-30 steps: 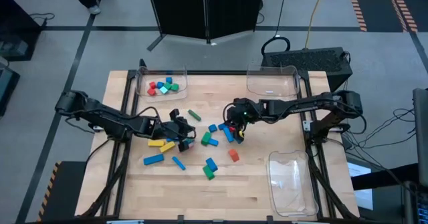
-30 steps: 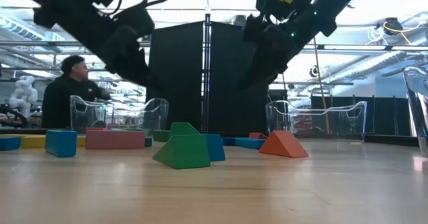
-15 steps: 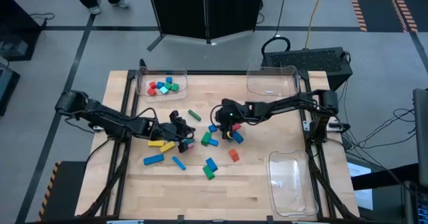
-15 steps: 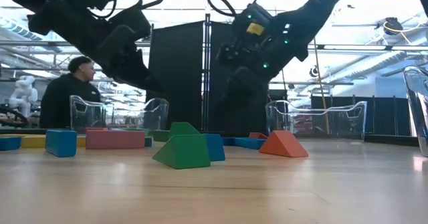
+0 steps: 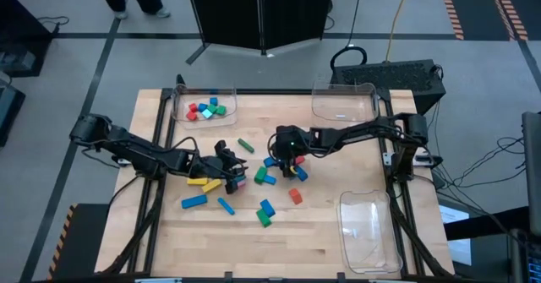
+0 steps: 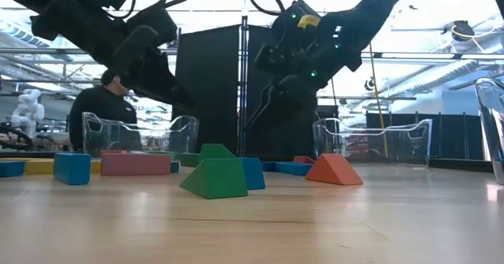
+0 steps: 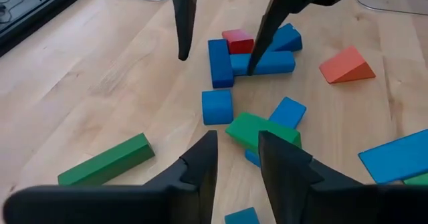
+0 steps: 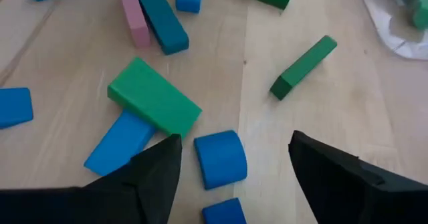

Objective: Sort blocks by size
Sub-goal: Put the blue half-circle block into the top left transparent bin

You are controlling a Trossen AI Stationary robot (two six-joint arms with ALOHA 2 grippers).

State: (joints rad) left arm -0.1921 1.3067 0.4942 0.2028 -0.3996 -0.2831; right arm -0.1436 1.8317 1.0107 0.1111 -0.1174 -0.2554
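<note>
I see the right gripper (image 5: 286, 160) hanging over the middle of the pale wooden surface (image 5: 321, 232), its jaws spread wide with nothing between them. Right under it lies a small blue block with one rounded end (image 8: 221, 158), beside a flat green block (image 8: 154, 97) that lies across a longer blue bar (image 8: 119, 144). A slim green bar (image 8: 304, 66) lies apart from these, and a pink bar (image 8: 134, 13) and a teal bar (image 8: 162, 21) lie side by side, touching.

The left gripper (image 5: 233, 179) hangs well above the left half of the surface — its jaws stand only a little apart and grip nothing. From its wrist I look past them to a blue cube (image 7: 217, 107), a red cube (image 7: 237, 40) wedged among blue bars (image 7: 264, 61), and an orange wedge (image 7: 346, 65).

More loose blocks (image 5: 254, 194) lie scattered towards the near edge, and a few small blocks (image 5: 205, 108) lie in the clear plastic tray at the far left (image 5: 179, 107). Two other clear trays (image 5: 343, 103) (image 5: 368, 232) sit far right and near right.

I can read no brand or label — only a fragment of white lettering on the right arm in the low view, too cropped to make out.
</note>
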